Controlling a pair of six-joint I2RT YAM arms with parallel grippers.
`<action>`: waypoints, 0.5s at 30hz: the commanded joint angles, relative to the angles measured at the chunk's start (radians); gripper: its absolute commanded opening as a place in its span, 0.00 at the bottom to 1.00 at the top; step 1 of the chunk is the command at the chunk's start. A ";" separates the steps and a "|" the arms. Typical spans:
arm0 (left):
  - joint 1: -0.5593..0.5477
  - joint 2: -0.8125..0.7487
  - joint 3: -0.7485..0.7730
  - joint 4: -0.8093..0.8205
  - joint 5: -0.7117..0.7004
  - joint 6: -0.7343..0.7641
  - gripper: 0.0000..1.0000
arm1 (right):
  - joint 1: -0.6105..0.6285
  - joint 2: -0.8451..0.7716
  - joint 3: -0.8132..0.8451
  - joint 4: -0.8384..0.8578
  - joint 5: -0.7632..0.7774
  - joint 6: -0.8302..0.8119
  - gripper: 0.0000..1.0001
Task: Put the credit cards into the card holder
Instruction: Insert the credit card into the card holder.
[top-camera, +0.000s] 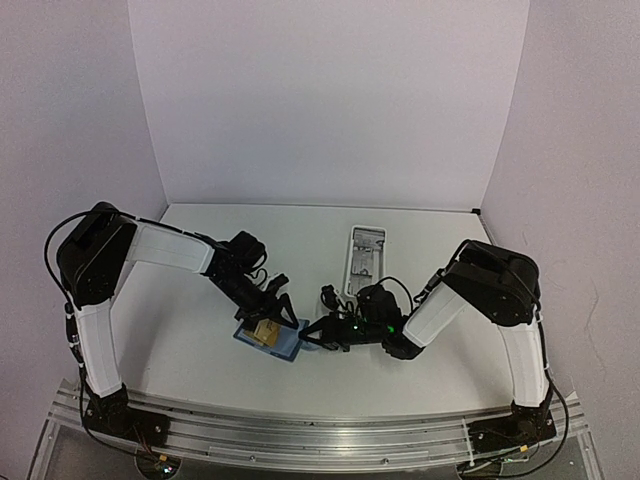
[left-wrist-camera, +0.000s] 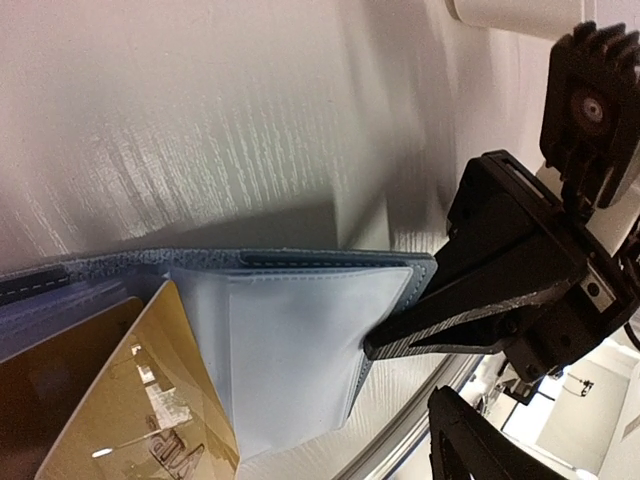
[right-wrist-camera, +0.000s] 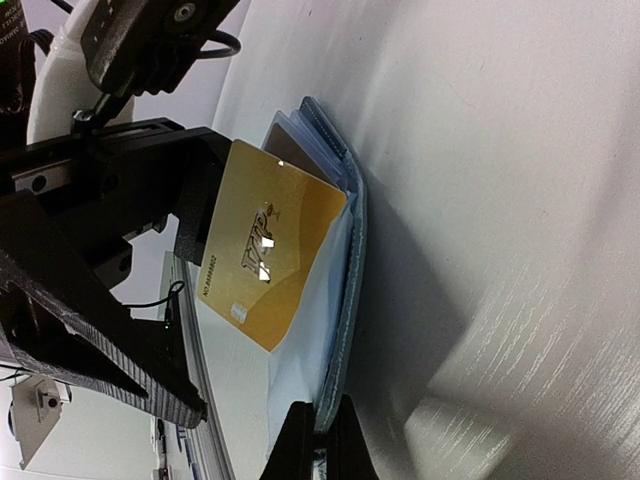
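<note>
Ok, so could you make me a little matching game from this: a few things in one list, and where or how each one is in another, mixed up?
Things:
1. gold card
2. card holder
3. white tray
4. right end effector

States:
A. shut on the card holder's edge
B. lying farthest back, away from the card holder
C. blue, lying open
D. tilted over the open card holder

Pairs: 1-D, 2-C, 3-B, 4-A

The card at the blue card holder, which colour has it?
The card is gold with dark lettering; the right wrist view shows it best.
</note>
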 joint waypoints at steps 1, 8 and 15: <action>0.016 0.003 -0.019 -0.123 -0.110 0.130 0.80 | 0.010 -0.023 0.003 0.005 -0.018 -0.004 0.00; 0.071 -0.121 -0.071 -0.071 -0.038 0.267 0.78 | 0.009 -0.029 -0.017 0.001 -0.007 0.018 0.00; 0.154 -0.148 -0.160 0.031 0.070 0.228 0.48 | 0.009 -0.021 -0.005 0.001 -0.020 0.007 0.00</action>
